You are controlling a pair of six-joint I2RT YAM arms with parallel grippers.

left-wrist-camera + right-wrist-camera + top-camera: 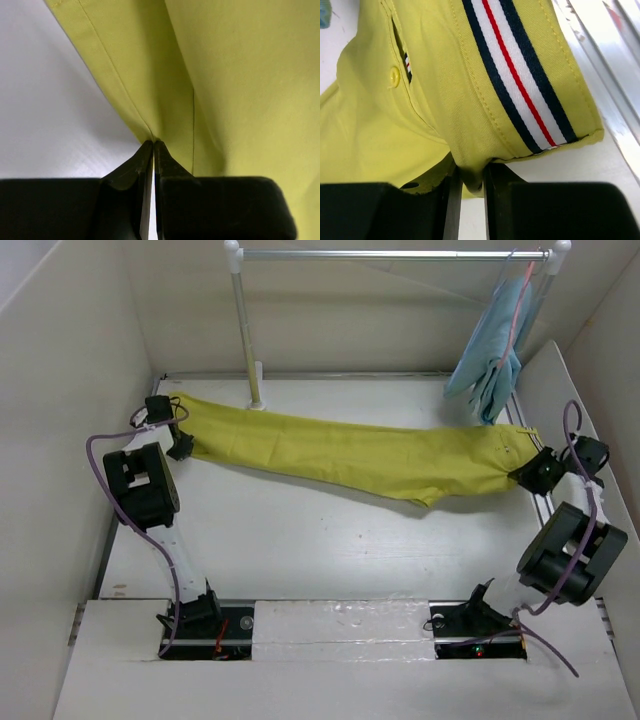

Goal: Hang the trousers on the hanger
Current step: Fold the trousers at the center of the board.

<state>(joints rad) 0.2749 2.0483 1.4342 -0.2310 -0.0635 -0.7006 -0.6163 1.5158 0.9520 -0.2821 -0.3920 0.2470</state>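
The mustard yellow-green trousers [350,452] lie stretched across the white table [300,550] from back left to right. My left gripper [183,448] is shut on the leg-end edge, and the wrist view shows its jaws [152,144] pinching a cloth seam [165,75]. My right gripper [522,475] is shut on the waist end. In its wrist view the gripper [470,174] pinches a fold of cloth just below the white, dark and red striped waistband [515,75]. The pale-blue wire hanger is on the back rail, at its right end.
A metal rail [390,255] on a white post [245,330] spans the back. A light-blue cloth [490,350] hangs from a pink hanger [520,300] at the rail's right end. White walls close in on both sides.
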